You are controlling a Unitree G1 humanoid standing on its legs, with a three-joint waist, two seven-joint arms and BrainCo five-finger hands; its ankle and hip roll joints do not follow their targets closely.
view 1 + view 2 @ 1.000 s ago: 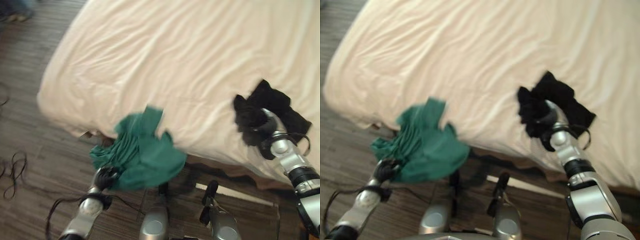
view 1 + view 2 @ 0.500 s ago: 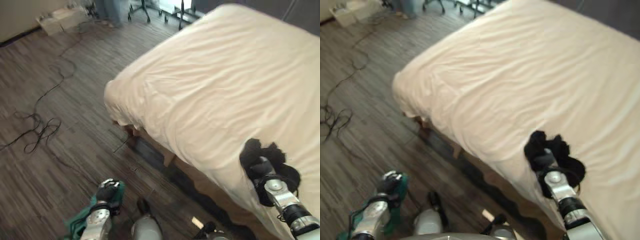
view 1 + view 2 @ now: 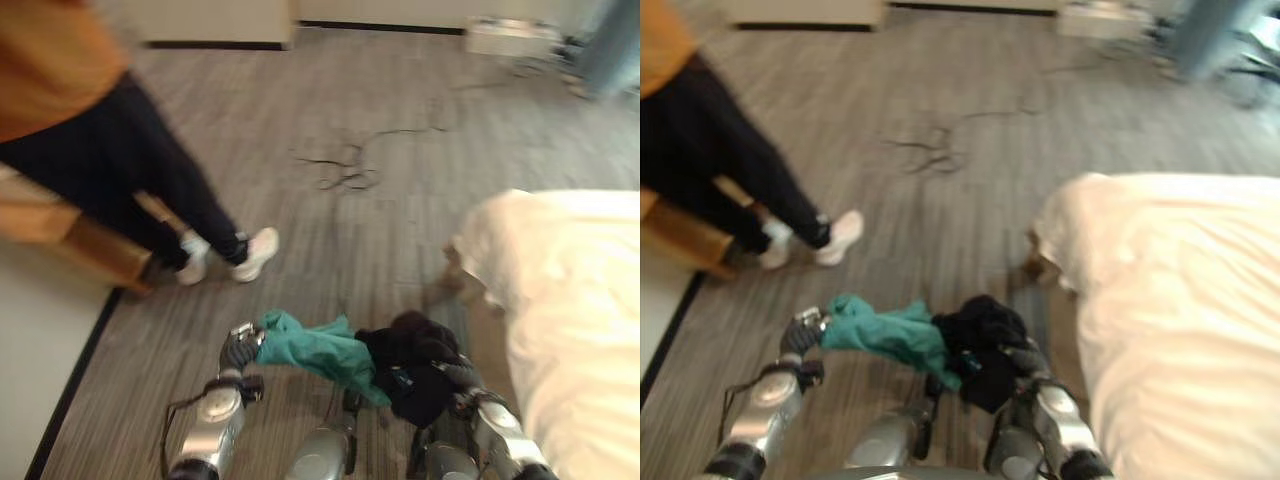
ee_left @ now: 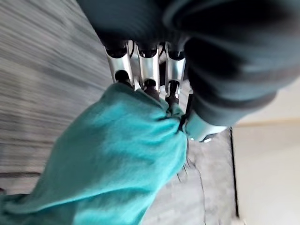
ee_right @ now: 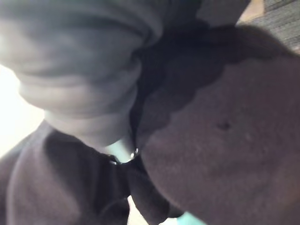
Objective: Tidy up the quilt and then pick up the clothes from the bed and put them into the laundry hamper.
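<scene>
Fingers of the left hand (image 3: 239,349) curl round the green garment (image 3: 320,350), which stretches sideways above the floor (image 3: 350,130) toward the black garment (image 3: 415,365) bunched over the right hand (image 3: 462,375), grip hidden.

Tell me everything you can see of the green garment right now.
The green garment is a teal, soft, thin-looking cloth, crumpled and bunched. The left robot hand holds one end, fingers curled into the fabric. From there it stretches towards the black garment at the right robot hand and touches it, hanging in folds above the wood-look floor, off the bed. No seams or sleeves can be made out.
</scene>
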